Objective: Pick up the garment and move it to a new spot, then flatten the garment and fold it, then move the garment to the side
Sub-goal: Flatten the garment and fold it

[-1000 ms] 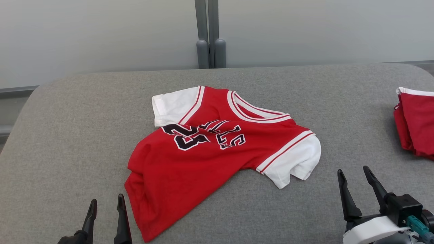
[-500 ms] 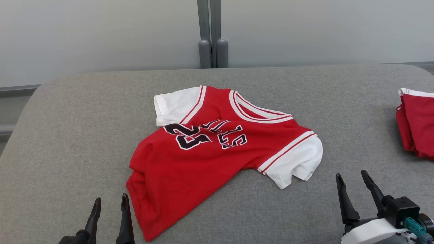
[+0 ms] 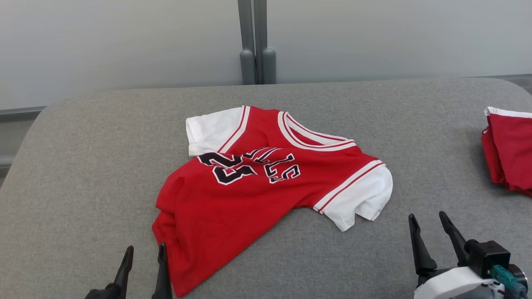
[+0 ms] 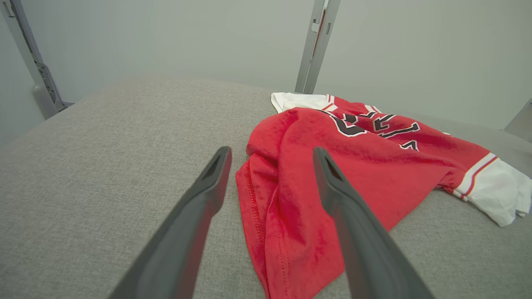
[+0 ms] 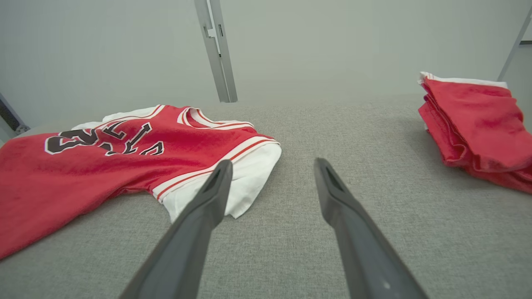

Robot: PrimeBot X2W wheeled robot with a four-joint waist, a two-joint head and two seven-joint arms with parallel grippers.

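Note:
The garment (image 3: 249, 187) is a red jersey with white sleeves and black lettering, lying crumpled and partly folded over itself in the middle of the grey padded table (image 3: 83, 166). My left gripper (image 3: 144, 253) stands open at the lower left, its fingertips right beside the jersey's lower hem corner; in the left wrist view the garment (image 4: 332, 166) lies between and beyond the open left gripper (image 4: 270, 153). Near the front at the lower right my right gripper (image 3: 427, 218) is open and empty, a little right of the white sleeve (image 5: 249, 174), as the right gripper (image 5: 272, 166) also shows in its own view.
A second pile of red cloth with a white edge (image 3: 509, 149) lies at the table's right edge, also seen as the red pile (image 5: 478, 120) in the right wrist view. Behind the table a grey post (image 3: 254, 45) rises against a pale wall. Bare table surface surrounds the jersey.
My left gripper has shifted right toward the jersey's hem corner and lower in view. The right gripper has dropped slightly and moved a little left. The jersey lies as before.

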